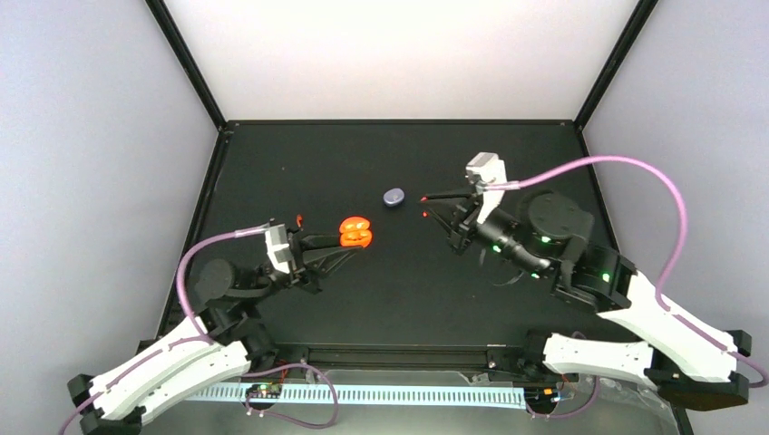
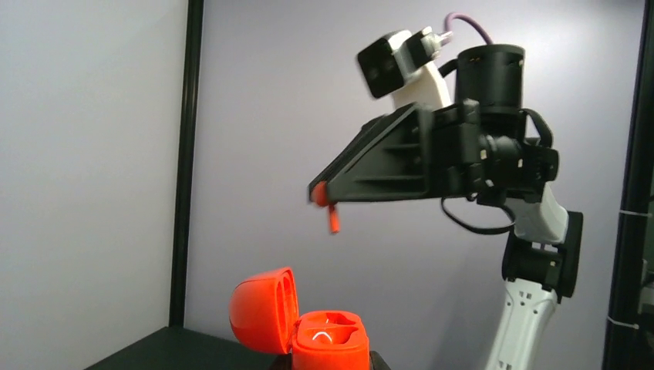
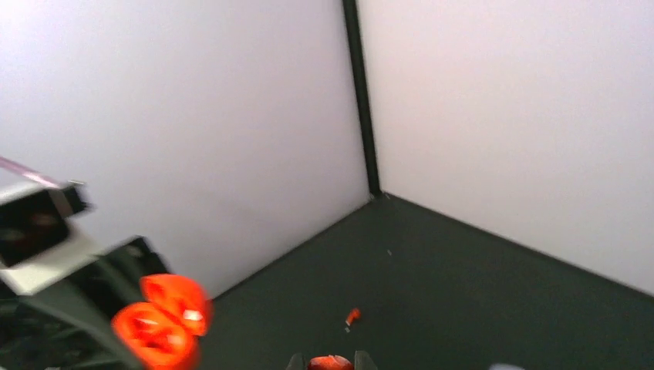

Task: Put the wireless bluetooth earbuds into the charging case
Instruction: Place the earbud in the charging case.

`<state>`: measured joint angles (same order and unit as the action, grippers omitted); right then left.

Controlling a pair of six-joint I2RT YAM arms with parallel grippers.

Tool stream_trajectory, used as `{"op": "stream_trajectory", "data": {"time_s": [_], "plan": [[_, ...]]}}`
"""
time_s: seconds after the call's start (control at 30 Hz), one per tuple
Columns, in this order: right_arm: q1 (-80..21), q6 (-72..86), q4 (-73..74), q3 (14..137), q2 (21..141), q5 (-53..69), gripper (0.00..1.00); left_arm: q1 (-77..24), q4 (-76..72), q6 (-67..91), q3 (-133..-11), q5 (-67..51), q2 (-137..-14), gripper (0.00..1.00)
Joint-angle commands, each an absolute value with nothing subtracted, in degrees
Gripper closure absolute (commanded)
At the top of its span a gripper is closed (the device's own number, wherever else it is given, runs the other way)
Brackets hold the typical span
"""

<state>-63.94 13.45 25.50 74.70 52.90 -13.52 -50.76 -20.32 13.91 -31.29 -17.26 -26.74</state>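
Note:
My left gripper (image 1: pixel 347 239) is shut on the base of an open red-orange charging case (image 1: pixel 355 232), held above the table with its lid swung back. In the left wrist view the case (image 2: pixel 328 339) stands upright and both its wells look empty. My right gripper (image 1: pixel 424 201) is shut on a red-orange earbud (image 1: pixel 424 198), raised to the right of the case. The left wrist view shows this earbud (image 2: pixel 327 204) hanging from the fingertips, above the case. It sits between the fingers in the right wrist view (image 3: pixel 329 362). A second red-orange earbud (image 1: pixel 298 220) lies on the table behind my left gripper.
A closed lavender case (image 1: pixel 393 196) lies on the black table (image 1: pixel 390 299) near the middle, just left of my right gripper. Black frame posts and pale walls enclose the table's back and sides. The loose earbud also shows in the right wrist view (image 3: pixel 352 316).

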Motion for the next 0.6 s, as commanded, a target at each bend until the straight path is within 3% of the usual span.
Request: {"op": "stream_trajectory", "data": {"time_s": [0.0, 0.37, 0.57], "plan": [[-63.9, 6.8, 21.0, 76.6, 49.8, -4.1, 0.99, -51.1, -43.0, 14.0, -30.7, -20.4, -34.5, 0.98], [-64.4, -2.1, 17.2, 79.2, 49.6, 11.1, 0.99, -51.1, -52.2, 14.4, -35.2, -28.6, -44.8, 0.98], [-72.5, -7.4, 16.9, 82.1, 53.4, 7.4, 0.99, -51.1, -50.0, 15.5, -34.8, -28.4, -43.1, 0.98]]}}
